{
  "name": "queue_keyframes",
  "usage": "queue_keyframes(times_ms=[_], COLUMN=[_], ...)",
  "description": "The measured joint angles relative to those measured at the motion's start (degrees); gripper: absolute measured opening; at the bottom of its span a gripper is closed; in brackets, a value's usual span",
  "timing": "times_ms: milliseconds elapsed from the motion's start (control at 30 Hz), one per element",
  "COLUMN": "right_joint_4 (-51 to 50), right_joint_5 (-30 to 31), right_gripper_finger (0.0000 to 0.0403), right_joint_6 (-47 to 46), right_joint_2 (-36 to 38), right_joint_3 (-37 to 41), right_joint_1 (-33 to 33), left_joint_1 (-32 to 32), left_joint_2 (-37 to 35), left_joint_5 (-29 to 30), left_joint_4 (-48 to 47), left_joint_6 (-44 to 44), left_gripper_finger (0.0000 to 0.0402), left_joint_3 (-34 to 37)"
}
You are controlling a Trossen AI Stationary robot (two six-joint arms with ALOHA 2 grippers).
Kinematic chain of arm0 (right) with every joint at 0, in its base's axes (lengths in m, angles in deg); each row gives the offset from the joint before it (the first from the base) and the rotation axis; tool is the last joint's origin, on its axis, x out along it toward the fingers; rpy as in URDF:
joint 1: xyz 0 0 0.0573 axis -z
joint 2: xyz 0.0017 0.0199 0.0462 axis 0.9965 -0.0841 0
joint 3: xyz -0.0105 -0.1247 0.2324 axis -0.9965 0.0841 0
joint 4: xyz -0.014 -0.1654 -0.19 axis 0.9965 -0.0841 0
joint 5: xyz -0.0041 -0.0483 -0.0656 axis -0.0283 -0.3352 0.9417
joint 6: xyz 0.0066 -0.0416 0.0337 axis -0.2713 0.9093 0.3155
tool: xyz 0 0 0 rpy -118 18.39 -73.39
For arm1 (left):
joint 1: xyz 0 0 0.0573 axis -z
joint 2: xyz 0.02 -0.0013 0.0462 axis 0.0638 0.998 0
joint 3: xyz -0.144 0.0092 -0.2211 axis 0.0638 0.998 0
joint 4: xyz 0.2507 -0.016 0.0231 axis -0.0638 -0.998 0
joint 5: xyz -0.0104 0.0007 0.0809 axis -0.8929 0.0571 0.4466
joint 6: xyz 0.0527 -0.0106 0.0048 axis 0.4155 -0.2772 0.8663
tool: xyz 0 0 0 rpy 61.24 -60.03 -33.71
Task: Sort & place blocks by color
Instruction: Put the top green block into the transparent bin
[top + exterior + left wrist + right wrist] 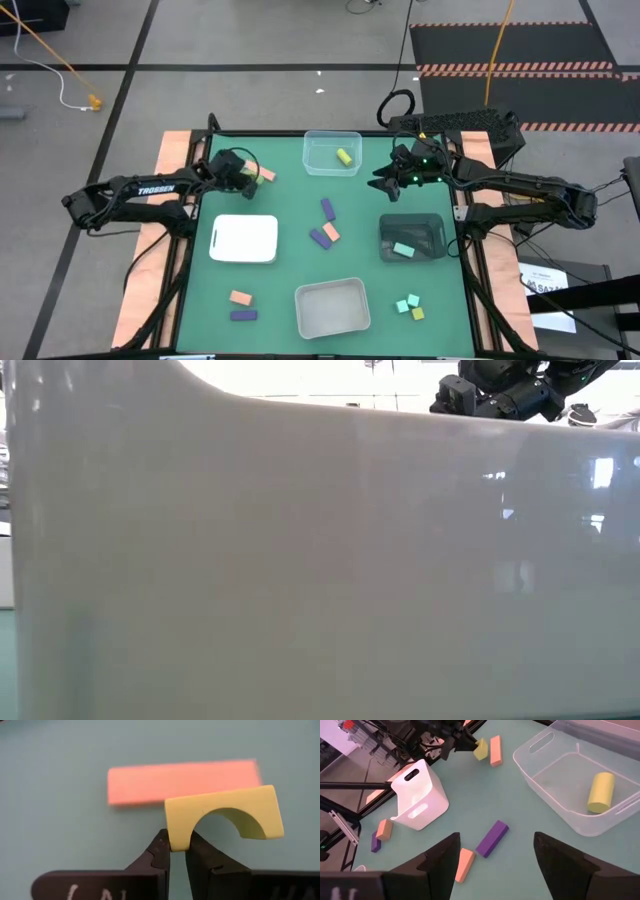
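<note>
My left gripper [250, 173] is at the table's far left, shut on a yellow arch-shaped block [225, 812]. A salmon bar [182, 781] lies on the green table just beyond the arch. The right wrist view shows the same arch [481, 750] and bar [495, 750] from across the table. My right gripper [384, 184] hangs open above the table, between the clear bin [312, 140] and the dark bin [436, 222], touching nothing. Loose purple [327, 208], salmon [331, 232], teal [402, 304] and yellow [418, 313] blocks lie on the table. My left gripper pinches one leg of the yellow arch [176, 840] between its two fingertips [159, 851]. The fingers slant down from the table's left side. The arch's flat face is toward the wrist camera, its other leg free. Whether it is clear of the table I cannot tell.
The clear bin holds a yellow cylinder [343, 156]; the dark bin holds a teal block [403, 249]. A white container [244, 239] stands left of centre and a pale one [332, 307] at the near edge. A pale wall [300, 560] fills the low view.
</note>
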Motion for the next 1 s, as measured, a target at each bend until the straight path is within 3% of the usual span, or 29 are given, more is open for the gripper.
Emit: queue_keyframes(times_ms=[233,500,567,733,900,1000], right_joint_4=[0.0,0.2,0.6,6.6,16.4,19.9], right_joint_5=[0.4,6.8,9.8,16.5,16.8,16.8], right_gripper_finger=[0.0242,0.0242,0.0242,0.0242,0.0242,0.0242], right_joint_6=[0.2,0.2,0.2,0.2,2.3,3.0], right_joint_2=[0.0,0.0,0.0,0.0,0.0,0.0], right_joint_3=[0.0,0.0,0.0,0.0,0.0,0.0], right_joint_1=[0.0,0.0,0.0,0.0,0.0,0.0], left_joint_1=[0.4,3.3,4.4,8.9,13.3,14.3], left_joint_2=[0.0,0.0,-0.1,-0.1,0.0,0.0], left_joint_5=[-7.1,-8.2,-8.2,-8.3,-8.5,-7.3], left_joint_4=[18.5,53.6,58.3,54.7,42.3,40.6], left_joint_6=[-9.1,-14.4,-15.2,-12.8,-5.1,-3.7], left_gripper_finger=[0.0032,0.0032,0.0032,0.0032,0.0032,0.0032], left_joint_3=[0.0,-0.2,-1.8,-10.4,-21.4,-26.6])
